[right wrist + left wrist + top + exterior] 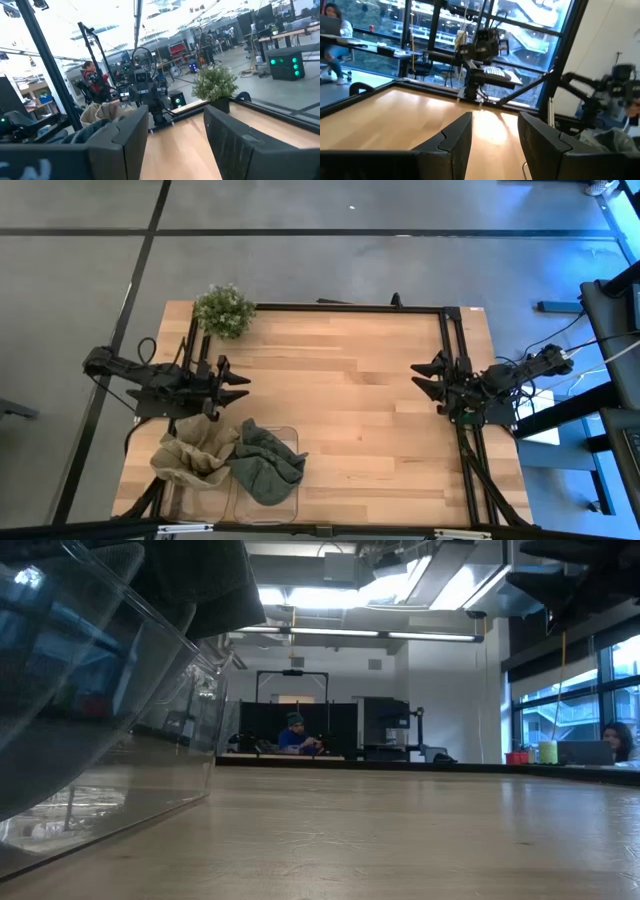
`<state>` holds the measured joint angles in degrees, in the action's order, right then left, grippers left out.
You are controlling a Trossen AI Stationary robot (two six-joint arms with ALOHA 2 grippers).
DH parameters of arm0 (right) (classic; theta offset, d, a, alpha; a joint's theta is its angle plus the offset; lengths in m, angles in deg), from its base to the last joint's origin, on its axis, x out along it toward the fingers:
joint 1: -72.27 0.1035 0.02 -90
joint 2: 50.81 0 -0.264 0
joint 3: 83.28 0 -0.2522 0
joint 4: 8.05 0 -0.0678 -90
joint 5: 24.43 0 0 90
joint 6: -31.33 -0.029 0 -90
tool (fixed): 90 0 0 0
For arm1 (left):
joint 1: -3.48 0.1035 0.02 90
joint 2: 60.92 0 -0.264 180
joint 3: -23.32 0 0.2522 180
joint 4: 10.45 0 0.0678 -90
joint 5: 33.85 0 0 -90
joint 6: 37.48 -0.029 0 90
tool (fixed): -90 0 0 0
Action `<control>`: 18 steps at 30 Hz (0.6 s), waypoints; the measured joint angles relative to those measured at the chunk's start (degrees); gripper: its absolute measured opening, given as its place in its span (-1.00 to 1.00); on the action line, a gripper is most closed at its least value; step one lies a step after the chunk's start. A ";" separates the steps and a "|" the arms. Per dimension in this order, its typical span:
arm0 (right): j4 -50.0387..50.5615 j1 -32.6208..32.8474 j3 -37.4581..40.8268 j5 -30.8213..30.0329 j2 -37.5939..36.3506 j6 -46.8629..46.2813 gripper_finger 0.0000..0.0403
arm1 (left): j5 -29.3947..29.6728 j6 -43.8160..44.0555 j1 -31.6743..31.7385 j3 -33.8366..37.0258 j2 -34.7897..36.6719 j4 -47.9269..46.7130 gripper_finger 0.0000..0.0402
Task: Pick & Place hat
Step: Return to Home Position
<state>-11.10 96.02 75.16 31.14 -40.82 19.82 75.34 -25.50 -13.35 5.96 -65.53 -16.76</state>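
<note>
Two hats sit at the table's near left. A dark grey-green hat (265, 461) is draped in and over a clear plastic bin (288, 502). Left of it, a tan hat (192, 454) lies bunched, seemingly in a second clear bin. The low view shows the dark hat (200, 585) hanging over the bin's rim (150, 620). My left gripper (240, 386) is open at the table's left side, just beyond the hats and touching nothing. My right gripper (418, 379) is open at the right edge. Both hats also show in the right wrist view, tan hat (97, 113) and dark hat (92, 131).
A small potted plant (224, 310) stands at the far left corner of the table. A black frame runs along the far and right edges (450, 340). The bare wooden table top (350, 410) lies between the two arms. People sit at desks in the room behind.
</note>
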 joint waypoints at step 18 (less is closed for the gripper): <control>-6.45 0.00 7.33 -3.63 -4.92 8.18 -0.04 | -0.71 0.83 2.07 3.13 4.57 -4.12 -0.23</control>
<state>-17.55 96.02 82.49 27.51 -45.74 28.00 74.64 -24.67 -11.28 9.09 -60.95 -20.88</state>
